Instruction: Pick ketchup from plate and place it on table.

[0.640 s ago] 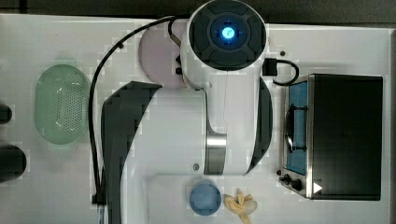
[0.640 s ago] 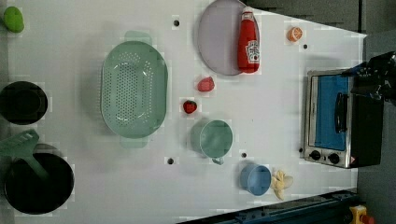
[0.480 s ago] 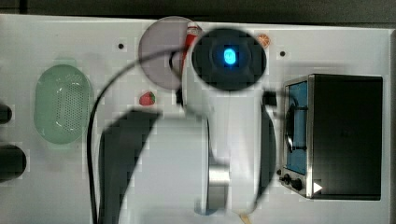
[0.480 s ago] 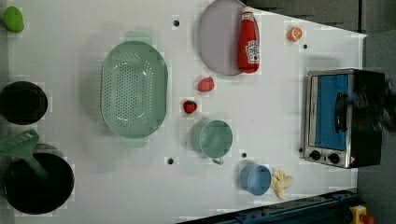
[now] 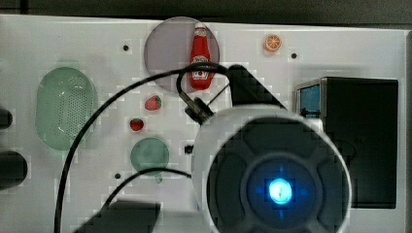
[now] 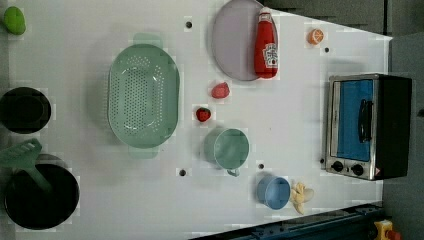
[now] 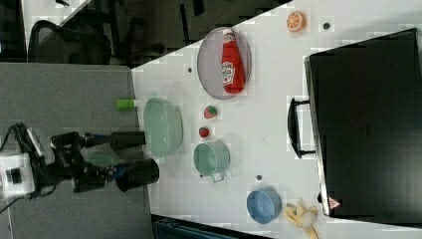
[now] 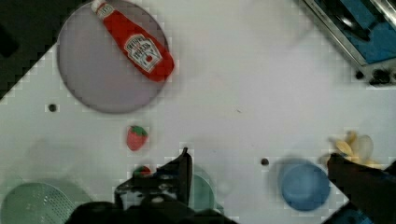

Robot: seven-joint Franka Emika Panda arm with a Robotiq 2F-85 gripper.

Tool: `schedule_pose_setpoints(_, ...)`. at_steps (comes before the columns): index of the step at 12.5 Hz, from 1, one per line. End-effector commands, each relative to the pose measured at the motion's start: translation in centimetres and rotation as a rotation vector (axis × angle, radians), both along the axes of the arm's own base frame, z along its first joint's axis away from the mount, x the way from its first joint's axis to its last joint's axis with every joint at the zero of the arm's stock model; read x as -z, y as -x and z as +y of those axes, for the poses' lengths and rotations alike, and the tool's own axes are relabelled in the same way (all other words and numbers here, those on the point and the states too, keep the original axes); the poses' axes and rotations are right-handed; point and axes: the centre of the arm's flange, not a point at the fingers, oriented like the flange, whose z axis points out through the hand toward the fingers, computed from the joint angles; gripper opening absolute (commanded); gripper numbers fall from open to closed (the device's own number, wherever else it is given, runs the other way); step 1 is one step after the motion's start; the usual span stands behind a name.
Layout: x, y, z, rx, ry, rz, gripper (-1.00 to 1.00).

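Note:
A red ketchup (image 5: 199, 58) bottle lies flat on the right part of the greyish-pink plate (image 5: 167, 53), at the far edge of the white table (image 5: 340, 53) in the top view. The ketchup (image 6: 266, 46) and plate (image 6: 232, 40) also show in the left view, and the ketchup (image 7: 232, 63) on its plate (image 7: 210, 64) in the right view. In the wrist view my gripper (image 8: 257, 162) hangs open high over the table, well away from the ketchup (image 8: 138, 45) and plate (image 8: 93, 81). Its dark fingers (image 8: 183, 170) stand wide apart with nothing between them.
A toaster oven (image 6: 367, 125) stands at the left view's right. A green perforated basket (image 6: 144, 95), a green cup (image 6: 231, 148), a blue cup (image 6: 274, 191), banana pieces (image 6: 301, 196), two strawberries (image 6: 220, 90) and an orange slice (image 6: 315, 36) lie around. My arm's body (image 5: 277, 179) covers the top view's lower right.
In the top view my arm has swung from over the plate toward the lower right and looms larger, uncovering the plate and ketchup. Its blur over the oven has left the left view.

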Motion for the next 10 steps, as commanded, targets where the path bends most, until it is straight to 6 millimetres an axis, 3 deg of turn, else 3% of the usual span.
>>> schedule_pose_setpoints(1, 11.3, -5.1, 0.5, -0.053, -0.025, 0.157, 1.00)
schedule_pose_setpoints(6, 20.4, -10.4, 2.8, -0.230, -0.047, 0.153, 1.00)
schedule_pose_setpoints(10, 26.9, -14.0, 2.8, -0.475, -0.061, 0.100, 1.00)
